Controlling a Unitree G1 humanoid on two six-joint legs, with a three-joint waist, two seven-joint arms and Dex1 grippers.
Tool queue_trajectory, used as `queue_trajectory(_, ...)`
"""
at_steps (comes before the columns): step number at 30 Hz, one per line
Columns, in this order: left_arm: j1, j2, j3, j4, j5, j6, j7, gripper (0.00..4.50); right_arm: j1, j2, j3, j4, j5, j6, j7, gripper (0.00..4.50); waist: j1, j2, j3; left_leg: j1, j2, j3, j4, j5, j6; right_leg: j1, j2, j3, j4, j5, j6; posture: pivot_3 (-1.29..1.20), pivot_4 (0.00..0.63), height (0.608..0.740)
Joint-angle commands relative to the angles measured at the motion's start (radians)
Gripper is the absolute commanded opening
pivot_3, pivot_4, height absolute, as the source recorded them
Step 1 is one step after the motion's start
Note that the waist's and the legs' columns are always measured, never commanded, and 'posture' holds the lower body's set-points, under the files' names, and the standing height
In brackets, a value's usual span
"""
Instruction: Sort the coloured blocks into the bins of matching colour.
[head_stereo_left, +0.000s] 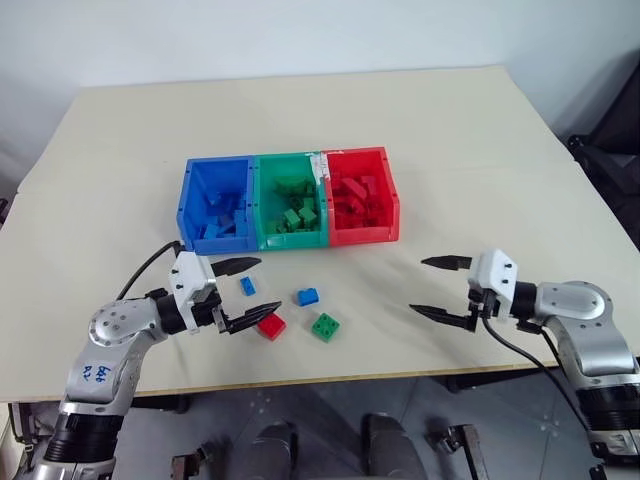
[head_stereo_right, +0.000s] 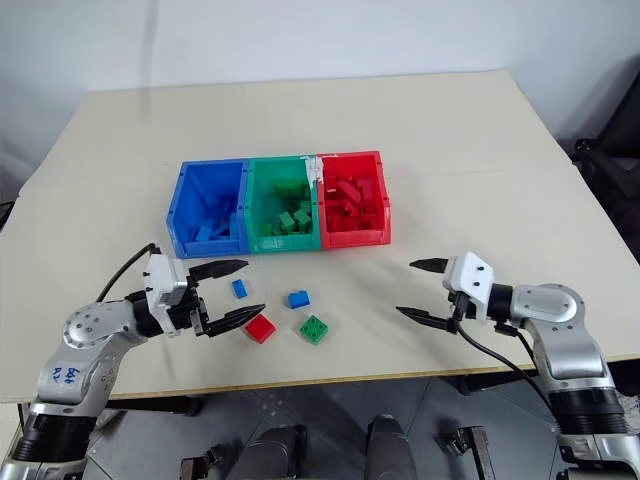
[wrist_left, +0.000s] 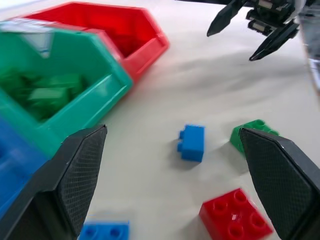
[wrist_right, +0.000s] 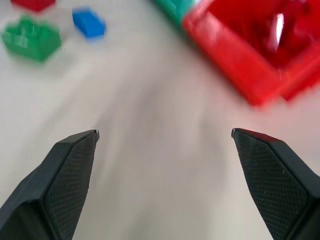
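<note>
Four loose blocks (head_stereo_left: 298, 308), three filled bins (head_stereo_left: 288, 200), jaws apart

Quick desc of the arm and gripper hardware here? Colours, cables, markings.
Both arms are silver-grey with black joint bands. Each gripper, left gripper and right gripper, has a white housing and two black pointed fingers with cross-hatched pads. A black cable loops along each forearm. Blue handwriting marks the left arm.

Silver-grey arms, white wrist blocks, black cables, black pointed tool fingers (head_stereo_left: 240, 266)
</note>
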Motion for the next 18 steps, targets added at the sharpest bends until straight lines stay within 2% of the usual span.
queue_trajectory(1,-0.009,0.01,0.015,0.009,0.003,-0.035,-0.021,4.5,-0.026,-0.006,-0.01,-0.034,0.036,0.015,-0.002,4.45,0.002,0.0,0.0,0.0,0.001,0.0,0.0,0.0,0.0,0.0,0.0,0.0,0.0,0.0,0.0,0.0,0.15,0.74)
queue_trajectory(4,0.023,0.024,0.056,0.006,-0.014,-0.033,-0.025,4.5,-0.113,0.004,0.073,-0.086,0.059,0.198,0.015,4.45,0.002,0.0,0.0,0.0,0.001,0.0,0.002,0.0,0.0,0.0,0.001,0.0,0.0,0.001,0.0,0.0,0.15,0.74)
queue_trajectory(8,0.099,0.043,0.116,-0.017,-0.027,-0.032,-0.026,4.5,-0.268,0.059,0.217,-0.084,0.002,0.324,0.006,4.45,0.002,0.0,0.0,0.0,0.007,0.0,0.002,-0.001,-0.001,-0.001,0.002,0.002,0.0,0.001,-0.001,0.0,0.15,0.74)
queue_trajectory(14,0.233,0.058,0.214,-0.058,-0.038,-0.037,-0.009,4.5,-0.492,0.212,0.376,0.038,-0.078,0.413,-0.009,4.45,0.01,0.0,0.0,-0.001,0.008,-0.002,0.002,-0.002,-0.001,-0.003,0.002,0.002,0.0,0.002,-0.002,0.0,0.15,0.74)
queue_trajectory(18,0.304,0.044,0.258,-0.098,-0.042,-0.045,0.017,4.5,-0.571,0.27,0.473,0.125,-0.135,0.399,0.039,4.45,0.011,-0.001,0.0,-0.001,0.008,-0.005,0.002,-0.002,-0.001,-0.002,0.002,0.001,-0.001,0.003,-0.003,0.0,0.15,0.74)
